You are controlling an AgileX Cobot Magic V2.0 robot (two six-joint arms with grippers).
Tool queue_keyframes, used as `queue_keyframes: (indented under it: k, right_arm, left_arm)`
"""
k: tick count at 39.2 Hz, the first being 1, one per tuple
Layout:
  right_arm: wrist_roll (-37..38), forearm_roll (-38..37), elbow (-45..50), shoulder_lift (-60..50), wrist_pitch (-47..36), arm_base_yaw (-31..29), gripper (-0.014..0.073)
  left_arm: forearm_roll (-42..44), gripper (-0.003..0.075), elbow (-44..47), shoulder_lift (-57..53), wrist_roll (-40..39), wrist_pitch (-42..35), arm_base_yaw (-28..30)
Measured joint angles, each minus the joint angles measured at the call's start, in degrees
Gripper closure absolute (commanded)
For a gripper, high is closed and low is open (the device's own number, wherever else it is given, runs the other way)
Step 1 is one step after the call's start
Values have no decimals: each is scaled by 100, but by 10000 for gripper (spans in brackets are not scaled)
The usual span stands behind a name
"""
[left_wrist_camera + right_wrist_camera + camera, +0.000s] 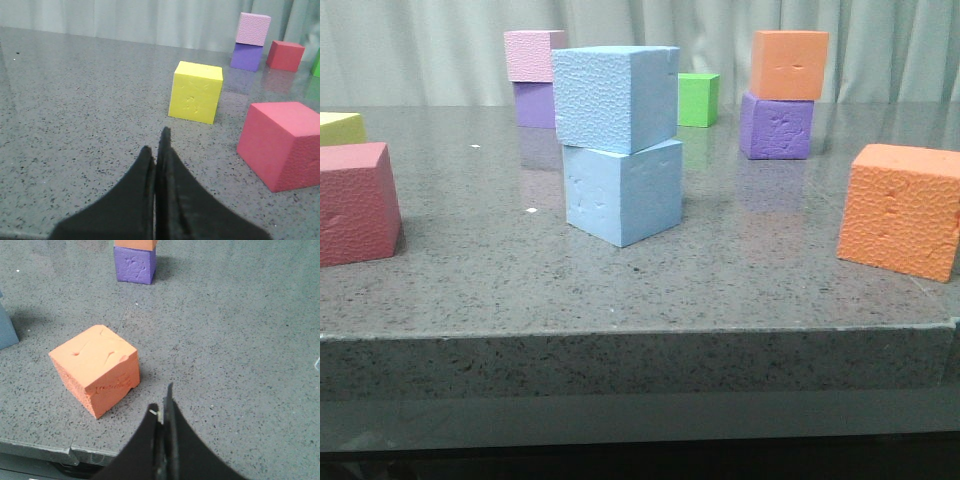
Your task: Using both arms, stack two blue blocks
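In the front view the pebbled blue block (pixel 615 97) sits on top of the smoother, dented blue block (pixel 623 192), turned a little against it, in the middle of the grey table (pixel 500 290). Neither gripper shows in the front view. My left gripper (pixel 156 150) is shut and empty, low over bare table short of a yellow cube (pixel 196 91). My right gripper (pixel 162 405) is shut and empty, near the table's front edge, beside an orange cube (pixel 97 367). A sliver of a blue block (pixel 7 327) shows at the edge of the right wrist view.
A red cube (pixel 355 203) and a yellow cube (pixel 340 128) stand at the left. An orange cube (pixel 903 208) stands at the right. At the back are a pink cube on a purple one (pixel 533 80), a green cube (pixel 699 99), and an orange cube on a purple one (pixel 780 97).
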Motion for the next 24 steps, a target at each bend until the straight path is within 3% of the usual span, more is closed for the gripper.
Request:
queue_keyframes:
  k: [8, 12, 24]
  right_arm:
    - [0, -95, 99, -120, -173, 0, 664]
    - [0, -140, 397, -436, -664, 0, 664]
    - [0, -161, 2249, -1636, -2210, 0, 664]
  left_arm:
    - [0, 741, 0, 0, 0, 0, 0]
    - [0, 741, 0, 0, 0, 0, 0]
    - [0, 741, 0, 0, 0, 0, 0]
